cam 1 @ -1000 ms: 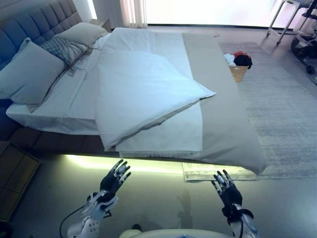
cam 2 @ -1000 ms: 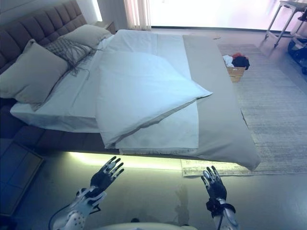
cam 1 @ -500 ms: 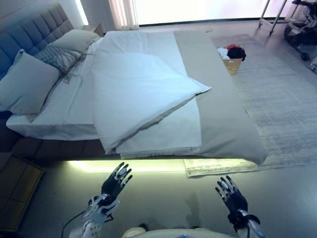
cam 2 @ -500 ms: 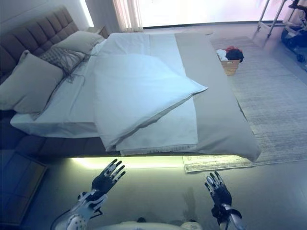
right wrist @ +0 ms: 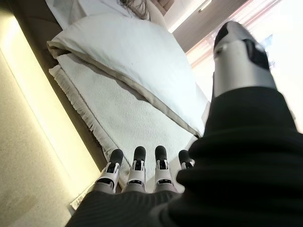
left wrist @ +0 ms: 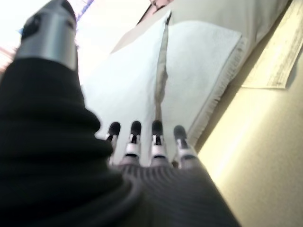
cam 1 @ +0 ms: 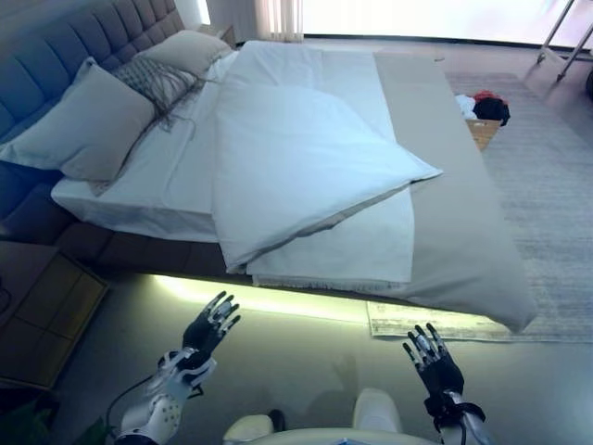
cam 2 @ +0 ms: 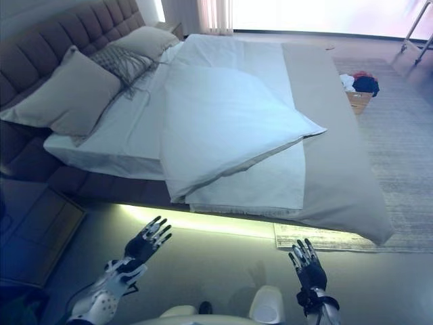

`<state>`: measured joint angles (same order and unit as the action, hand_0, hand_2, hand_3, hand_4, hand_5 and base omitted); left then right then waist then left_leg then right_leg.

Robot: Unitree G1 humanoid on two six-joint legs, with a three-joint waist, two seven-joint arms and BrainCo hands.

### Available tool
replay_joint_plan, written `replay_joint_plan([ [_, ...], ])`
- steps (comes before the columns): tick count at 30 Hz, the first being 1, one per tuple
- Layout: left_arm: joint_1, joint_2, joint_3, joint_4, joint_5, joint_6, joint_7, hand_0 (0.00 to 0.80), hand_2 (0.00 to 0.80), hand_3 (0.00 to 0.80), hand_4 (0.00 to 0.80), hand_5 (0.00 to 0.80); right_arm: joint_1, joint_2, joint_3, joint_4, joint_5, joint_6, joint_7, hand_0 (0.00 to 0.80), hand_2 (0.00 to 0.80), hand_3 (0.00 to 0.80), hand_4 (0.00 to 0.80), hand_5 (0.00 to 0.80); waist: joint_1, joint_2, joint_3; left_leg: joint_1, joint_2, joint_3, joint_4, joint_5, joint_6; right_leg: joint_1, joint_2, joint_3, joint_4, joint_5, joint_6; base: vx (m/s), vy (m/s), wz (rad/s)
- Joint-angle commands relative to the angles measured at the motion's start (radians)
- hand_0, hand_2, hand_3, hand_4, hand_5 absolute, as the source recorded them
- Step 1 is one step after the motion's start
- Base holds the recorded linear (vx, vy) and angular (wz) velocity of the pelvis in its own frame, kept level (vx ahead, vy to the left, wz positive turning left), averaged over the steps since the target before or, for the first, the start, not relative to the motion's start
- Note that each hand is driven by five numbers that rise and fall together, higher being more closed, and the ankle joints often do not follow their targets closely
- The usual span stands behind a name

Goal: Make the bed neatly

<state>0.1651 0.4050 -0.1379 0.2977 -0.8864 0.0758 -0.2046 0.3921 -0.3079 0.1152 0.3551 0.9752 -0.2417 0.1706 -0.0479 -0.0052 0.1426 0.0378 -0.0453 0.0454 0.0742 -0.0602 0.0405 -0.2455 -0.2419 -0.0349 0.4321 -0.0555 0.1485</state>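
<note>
A bed (cam 1: 139, 199) with a padded headboard stands ahead of me. Its white duvet (cam 1: 296, 158) lies folded back diagonally, one corner pointing right, over a white fringed blanket (cam 1: 347, 255) and a beige cover (cam 1: 454, 213). Several pillows (cam 1: 93, 120) lean at the head end. My left hand (cam 1: 209, 326) hovers open above the floor short of the bed's near edge, holding nothing. My right hand (cam 1: 435, 362) is open too, lower right, also empty. Both hands show straight fingers in the wrist views (left wrist: 142, 137) (right wrist: 137, 163).
A basket of clothes (cam 1: 482, 111) sits on a grey rug (cam 1: 556, 195) right of the bed. A wooden nightstand (cam 1: 42, 320) is at lower left. A light strip glows under the bed's near edge (cam 1: 278, 301).
The camera has shifted, so the bed sits further right and closer in view. Both hands stay open and low before the bed, little changed.
</note>
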Motion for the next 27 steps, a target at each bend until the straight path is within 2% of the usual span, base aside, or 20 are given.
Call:
replay_joint_plan([
  [1, -0.006, 0.011, 0.001, -0.107, 0.0, 0.001, -0.009, 0.0, 0.0, 0.0, 0.0, 0.0, -0.046, -0.002, -0.035, -0.01, 0.054, -0.054, 0.012, 0.0, 0.0, 0.0, 0.0, 0.0, -0.04, -0.051, -0.021, 0.075, -0.069, -0.051, 0.079, -0.143, -0.003, 0.028, -0.038, 0.014, -0.444, 0.353, 0.052, 0.43, -0.242, 0.29],
  [3, 0.017, 0.023, 0.017, -0.122, -0.008, 0.004, -0.008, 0.0, 0.0, 0.0, 0.0, 0.0, -0.056, -0.005, -0.039, -0.023, 0.052, -0.029, 0.004, 0.0, 0.0, 0.0, 0.0, 0.0, -0.041, -0.05, -0.02, 0.088, -0.054, -0.04, 0.094, -0.17, 0.0, 0.011, -0.034, -0.005, -0.508, 0.376, 0.071, 0.388, -0.249, 0.31],
  [6, 0.038, 0.027, 0.039, -0.107, -0.014, -0.004, -0.009, 0.0, 0.0, 0.0, 0.0, 0.0, -0.051, -0.004, -0.026, -0.025, 0.042, -0.016, 0.021, 0.0, 0.0, 0.0, 0.0, 0.0, -0.043, -0.063, -0.018, 0.117, -0.041, -0.017, 0.121, -0.216, 0.015, -0.014, -0.028, -0.057, -0.5, 0.397, 0.076, 0.372, -0.266, 0.13],
  [8, 0.055, 0.026, 0.049, -0.101, -0.006, -0.008, -0.02, 0.0, 0.0, 0.0, 0.0, 0.0, -0.04, -0.001, -0.025, -0.017, 0.036, -0.012, 0.041, 0.0, 0.0, 0.0, 0.0, 0.0, -0.045, -0.073, -0.019, 0.124, -0.034, -0.017, 0.149, -0.238, 0.019, -0.014, -0.023, -0.052, -0.461, 0.394, 0.073, 0.396, -0.303, 0.08],
  [11, 0.106, 0.019, 0.051, -0.114, 0.004, -0.005, -0.041, 0.0, 0.0, 0.0, 0.0, 0.0, -0.018, -0.015, -0.032, -0.009, 0.046, 0.005, 0.044, 0.0, 0.0, 0.0, 0.0, 0.0, -0.048, -0.071, -0.042, 0.143, 0.011, -0.018, 0.166, -0.227, -0.005, 0.019, 0.01, -0.032, -0.443, 0.35, 0.074, 0.406, -0.333, 0.18],
  [12, 0.127, 0.016, 0.054, -0.119, 0.0, -0.002, -0.045, 0.0, 0.0, 0.0, 0.0, 0.0, -0.015, -0.024, -0.031, -0.015, 0.045, 0.02, 0.033, 0.0, 0.0, 0.0, 0.0, 0.0, -0.049, -0.068, -0.052, 0.158, 0.041, -0.024, 0.174, -0.197, -0.023, 0.023, 0.025, -0.025, -0.41, 0.331, 0.067, 0.386, -0.359, 0.15],
  [14, 0.151, 0.012, 0.058, -0.111, -0.004, -0.002, -0.08, 0.0, 0.0, 0.0, 0.0, 0.0, -0.001, -0.047, -0.029, -0.046, 0.049, 0.046, 0.029, 0.0, 0.0, 0.0, 0.0, 0.0, -0.053, -0.052, -0.07, 0.16, 0.104, -0.047, 0.208, -0.071, -0.065, 0.041, 0.073, -0.01, -0.361, 0.266, 0.028, 0.351, -0.359, 0.07],
  [17, 0.15, 0.005, 0.03, -0.113, -0.01, -0.018, -0.096, 0.0, 0.0, 0.0, 0.0, 0.0, -0.006, -0.076, -0.03, -0.035, 0.056, 0.052, 0.025, 0.0, 0.0, 0.0, 0.0, 0.0, -0.056, -0.05, -0.085, 0.145, 0.138, -0.06, 0.299, 0.031, -0.084, 0.075, 0.122, -0.018, -0.348, 0.214, -0.028, 0.286, -0.319, -0.07],
  [18, 0.139, -0.001, 0.018, -0.116, -0.021, -0.024, -0.089, 0.0, 0.0, 0.0, 0.0, 0.0, -0.02, -0.092, -0.03, -0.03, 0.058, 0.056, 0.022, 0.0, 0.0, 0.0, 0.0, 0.0, -0.051, -0.049, -0.083, 0.12, 0.144, -0.053, 0.395, 0.063, -0.085, 0.097, 0.141, -0.034, -0.342, 0.19, -0.054, 0.227, -0.325, -0.08],
  [19, 0.129, -0.006, 0.008, -0.115, -0.028, -0.031, -0.082, 0.0, 0.0, 0.0, 0.0, 0.0, -0.032, -0.102, -0.027, -0.025, 0.059, 0.054, 0.021, 0.0, 0.0, 0.0, 0.0, 0.0, -0.05, -0.063, -0.083, 0.085, 0.134, -0.042, 0.455, 0.092, -0.081, 0.111, 0.14, -0.04, -0.344, 0.18, -0.071, 0.179, -0.31, -0.06],
  [21, 0.109, -0.018, -0.012, -0.104, -0.039, -0.042, -0.07, 0.0, 0.0, 0.0, 0.0, 0.0, -0.048, -0.112, -0.022, -0.011, 0.061, 0.04, 0.028, 0.0, 0.0, 0.0, 0.0, 0.0, -0.048, -0.078, -0.077, 0.003, 0.17, 0.016, 0.541, 0.115, -0.073, 0.138, 0.153, -0.05, -0.332, 0.151, -0.104, 0.157, -0.259, -0.11],
  [22, 0.097, -0.022, -0.021, -0.09, -0.038, -0.052, -0.073, 0.0, 0.0, 0.0, 0.0, 0.0, -0.052, -0.112, -0.023, -0.003, 0.065, 0.031, 0.036, 0.0, 0.0, 0.0, 0.0, 0.0, -0.044, -0.081, -0.071, -0.027, 0.182, 0.025, 0.546, 0.11, -0.068, 0.147, 0.158, -0.049, -0.33, 0.145, -0.108, 0.148, -0.148, -0.17],
  [24, 0.078, -0.031, -0.031, -0.068, -0.037, -0.076, -0.076, 0.0, 0.0, 0.0, 0.0, 0.0, -0.059, -0.107, -0.022, -0.001, 0.073, 0.026, 0.051, 0.0, 0.0, 0.0, 0.0, 0.0, -0.035, -0.077, -0.06, -0.064, 0.191, 0.024, 0.449, 0.134, -0.066, 0.169, 0.181, -0.039, -0.332, 0.127, -0.106, 0.159, -0.052, -0.03],
  [27, 0.044, -0.037, -0.026, -0.049, -0.057, -0.063, -0.067, 0.0, 0.0, 0.0, 0.0, 0.0, -0.047, -0.101, -0.027, -0.014, 0.074, 0.015, 0.03, 0.0, 0.0, 0.0, 0.0, 0.0, -0.015, -0.054, -0.047, -0.11, 0.194, 0.021, 0.25, 0.214, -0.092, 0.223, 0.219, -0.019, -0.348, 0.085, -0.102, 0.176, 0.059, 0.02],
])
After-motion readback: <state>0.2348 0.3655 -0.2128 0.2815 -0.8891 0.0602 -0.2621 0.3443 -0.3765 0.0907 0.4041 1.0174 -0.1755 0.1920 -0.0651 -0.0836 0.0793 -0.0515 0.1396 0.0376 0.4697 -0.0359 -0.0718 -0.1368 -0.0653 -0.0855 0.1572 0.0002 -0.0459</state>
